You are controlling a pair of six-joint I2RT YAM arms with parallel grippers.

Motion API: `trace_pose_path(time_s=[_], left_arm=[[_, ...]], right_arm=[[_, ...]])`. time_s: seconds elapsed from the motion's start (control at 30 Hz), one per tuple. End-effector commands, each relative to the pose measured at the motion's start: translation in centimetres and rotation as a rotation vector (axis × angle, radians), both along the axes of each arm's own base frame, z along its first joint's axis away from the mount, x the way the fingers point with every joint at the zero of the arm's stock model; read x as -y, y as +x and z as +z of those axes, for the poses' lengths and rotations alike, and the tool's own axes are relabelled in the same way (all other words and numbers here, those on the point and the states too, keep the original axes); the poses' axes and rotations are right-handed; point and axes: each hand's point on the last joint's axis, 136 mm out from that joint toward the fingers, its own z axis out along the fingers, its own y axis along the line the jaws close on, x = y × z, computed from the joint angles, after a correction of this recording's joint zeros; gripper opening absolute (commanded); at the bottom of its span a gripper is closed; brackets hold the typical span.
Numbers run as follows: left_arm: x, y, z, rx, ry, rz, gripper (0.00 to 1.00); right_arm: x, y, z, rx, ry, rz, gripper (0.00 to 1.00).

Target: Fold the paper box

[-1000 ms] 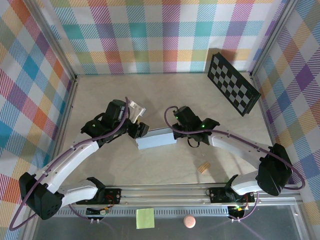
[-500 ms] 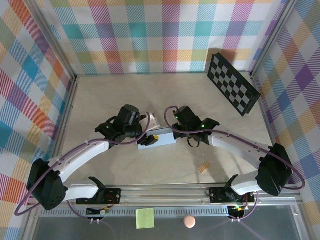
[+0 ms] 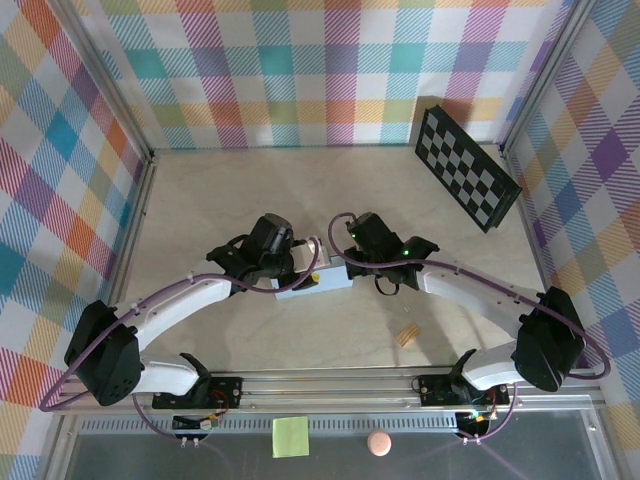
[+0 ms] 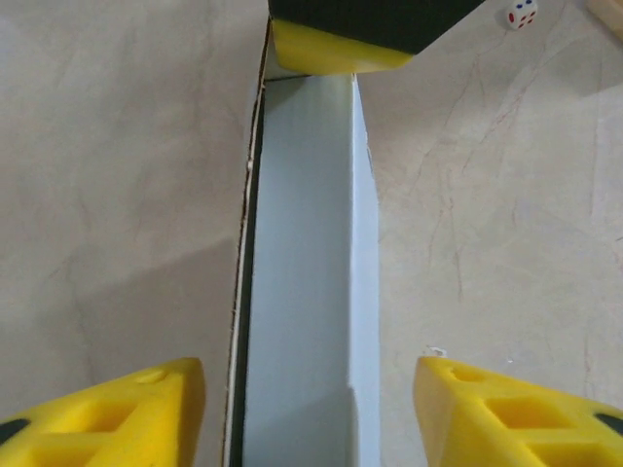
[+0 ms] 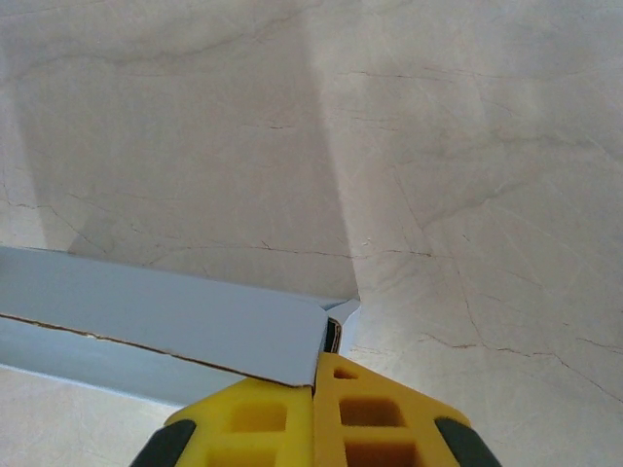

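Right claw [image 5: 313, 389] was clamped shut on a thin end wall of the paper box [image 5: 175, 321]. Left claw [image 4: 310, 377] stood open astride the other end, its pads clear of both sides. The box lay flat mid-desk [image 3: 250, 200] between the arms, with a checkerboard panel [image 3: 466, 180] well apart at the far right.

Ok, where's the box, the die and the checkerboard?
box [image 4: 302, 243], left wrist view, long grey panel.
die [image 4: 519, 13], left wrist view, dotted face.
checkerboard [image 3: 467, 170], top view, middle squares.
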Motion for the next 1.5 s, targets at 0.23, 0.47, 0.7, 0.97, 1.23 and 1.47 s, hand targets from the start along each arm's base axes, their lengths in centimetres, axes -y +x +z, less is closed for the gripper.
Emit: trace_pose_path(time_s=[0.23,0.47,0.7,0.97,1.23,1.47], left_arm=[[0.0,-0.6,-1.8,-0.013,0.049,-0.024,0.32],[0.0,-1.1,-2.6,-0.037,0.073,-0.032,0.29],[0.0,-1.1,-3.0,-0.043,0.084,-0.031,0.27],[0.0,-1.1,-3.3,-0.053,0.091,-0.030,0.27],[-0.1,-1.1,-3.1,-0.050,0.091,-0.027,0.28],[0.0,-1.0,-2.6,-0.043,0.075,-0.017,0.33]], right_arm=[[0.3,-2.4,-0.4,-0.086,-0.005,0.038,0.04],[0.3,-2.3,2.4,-0.035,0.049,0.038,0.19],[-0.3,-1.5,5.2,-0.004,0.123,0.047,0.26],[-1.1,-0.2,4.6,-0.075,0.152,0.057,0.20],[-0.6,-0.6,1.1,-0.178,0.122,0.035,0.17],[0.0,-1.7,-1.7,-0.248,0.111,0.009,0.14]])
